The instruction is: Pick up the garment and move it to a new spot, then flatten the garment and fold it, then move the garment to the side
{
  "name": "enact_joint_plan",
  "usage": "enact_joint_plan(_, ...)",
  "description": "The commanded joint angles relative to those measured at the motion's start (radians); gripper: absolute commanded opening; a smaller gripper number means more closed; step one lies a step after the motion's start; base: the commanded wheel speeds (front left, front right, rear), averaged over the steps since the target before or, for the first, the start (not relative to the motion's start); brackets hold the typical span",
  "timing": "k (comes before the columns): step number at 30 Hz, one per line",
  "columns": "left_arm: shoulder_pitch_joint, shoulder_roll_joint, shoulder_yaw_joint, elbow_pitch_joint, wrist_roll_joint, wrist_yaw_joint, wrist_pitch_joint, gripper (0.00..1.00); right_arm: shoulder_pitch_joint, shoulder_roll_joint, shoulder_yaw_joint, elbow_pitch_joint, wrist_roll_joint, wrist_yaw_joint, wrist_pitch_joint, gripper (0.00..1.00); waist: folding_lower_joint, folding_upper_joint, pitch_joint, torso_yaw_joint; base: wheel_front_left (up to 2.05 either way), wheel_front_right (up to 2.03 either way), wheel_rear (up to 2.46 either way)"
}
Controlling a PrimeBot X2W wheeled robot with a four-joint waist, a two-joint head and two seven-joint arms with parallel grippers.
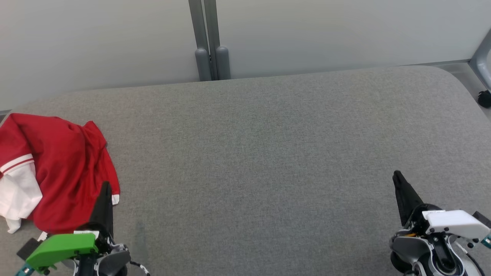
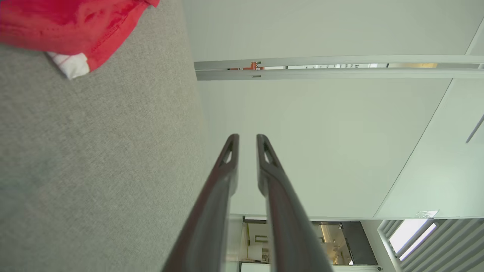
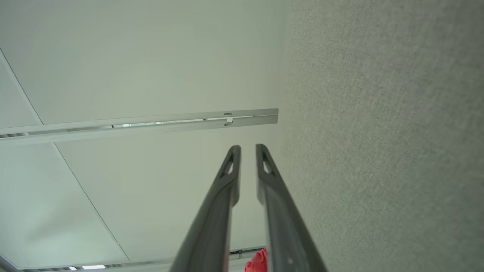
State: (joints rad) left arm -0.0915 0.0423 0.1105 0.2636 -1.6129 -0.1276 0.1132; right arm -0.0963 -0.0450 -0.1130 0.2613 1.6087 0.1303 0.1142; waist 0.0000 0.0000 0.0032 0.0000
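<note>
Left pincer, perhaps over garment, and right pincer point forward, slightly parted.

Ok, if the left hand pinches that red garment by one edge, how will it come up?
Probably floppy: the red garment lies crumpled in soft folds, so it should drape and trail below the left hand. Likely light, being thin cloth with a stitched hem. Pushed, it would probably bunch up, not slide, on the textured grey surface.
</note>
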Motion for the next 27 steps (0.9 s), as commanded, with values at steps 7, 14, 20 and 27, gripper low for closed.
enact_joint_plan(7,0.02,-0.003,-0.023,0.009,0.013,0.0,-0.026,1.0,0.028,0.003,0.014,0.002,-0.004,0.0,-0.024,1.0,0.0,0.0,0.001,0.001,0.0,0.0,0.0)
enact_joint_plan(14,0.026,-0.002,-0.046,-0.001,0.053,0.0,-0.06,1.0,0.04,-0.008,0.035,-0.018,-0.056,0.0,-0.06,1.0,0.0,0.0,0.001,0.001,0.0,0.0,0.0)
enact_joint_plan(20,0.027,-0.001,-0.065,-0.01,0.148,0.0,-0.087,1.0,0.046,-0.019,0.037,-0.048,-0.179,0.0,-0.087,1.0,0.0,0.0,0.0,0.001,0.0,0.0,0.0)
enact_joint_plan(27,0.025,0.0,-0.088,-0.017,0.325,0.007,-0.117,1.0,0.051,-0.036,0.051,-0.086,-0.367,0.0,-0.117,1.0,0.0,0.0,0.0,0.002,0.0,0.0,0.0)
